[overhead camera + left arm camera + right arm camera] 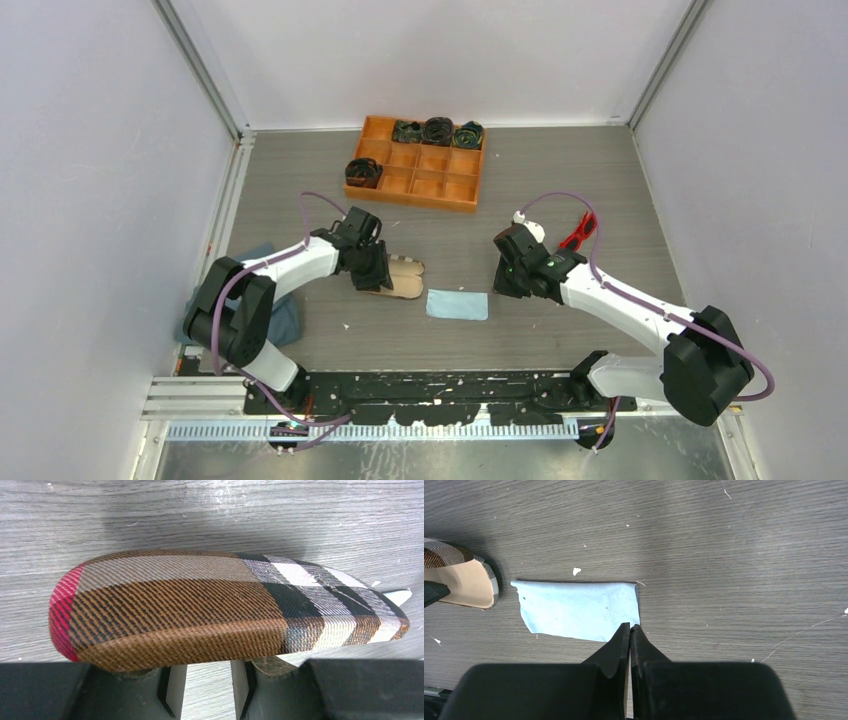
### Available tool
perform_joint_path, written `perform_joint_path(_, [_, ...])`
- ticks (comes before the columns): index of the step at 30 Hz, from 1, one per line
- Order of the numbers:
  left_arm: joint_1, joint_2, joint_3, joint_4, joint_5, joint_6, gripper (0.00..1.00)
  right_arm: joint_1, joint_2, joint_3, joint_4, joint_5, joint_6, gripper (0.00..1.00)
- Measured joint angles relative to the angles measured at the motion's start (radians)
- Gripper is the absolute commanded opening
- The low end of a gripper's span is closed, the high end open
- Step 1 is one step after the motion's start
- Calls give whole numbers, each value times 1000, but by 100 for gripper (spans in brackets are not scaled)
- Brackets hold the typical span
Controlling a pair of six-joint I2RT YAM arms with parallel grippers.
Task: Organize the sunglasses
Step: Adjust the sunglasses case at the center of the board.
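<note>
Left hand (pixel 372 272) on plaid case (pixel 402 278) from above, grip impossible to tell; right hand (pixel 503 288) pinched together beside blue cloth (pixel 457 304). Red sunglasses (pixel 580 230) on table (pixel 560 170) at right hand's 1 o'clock, in this view alone. Orange tray (pixel 420 186) at 12 o'clock, four dark rolls (pixel 437 130) inside. Left wrist: plaid shell only. Right wrist: tan case lining, cloth.

the sunglasses (pixel 579 231) were a small pair with a bright red plastic frame and thin red arms. they lay on the right side of the grey table (pixel 300 180), angled diagonally; whether the arms were folded was too small to tell.
</note>
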Motion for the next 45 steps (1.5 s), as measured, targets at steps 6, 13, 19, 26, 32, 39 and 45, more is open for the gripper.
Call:
perform_joint_path(6, [0,0,0,-1,0,0,36,0,0,0,0,0,0,7])
perform_joint_path(13, [0,-3,0,-2,-1,1,36,0,0,0,0,0,0,7])
perform_joint_path(19, [0,-8,0,-3,-2,1,37,0,0,0,0,0,0,7])
perform_joint_path(26, [0,-22,0,-3,0,1,37,0,-6,0,0,0,0,7])
perform_joint_path(32, [0,-84,13,-24,0,0,38,0,-6,0,0,0,0,7])
perform_joint_path(39, [0,-163,47,-53,-2,2,39,0,-6,0,0,0,0,7])
perform_joint_path(45, [0,-162,59,-72,7,-3,39,0,-6,0,0,0,0,7])
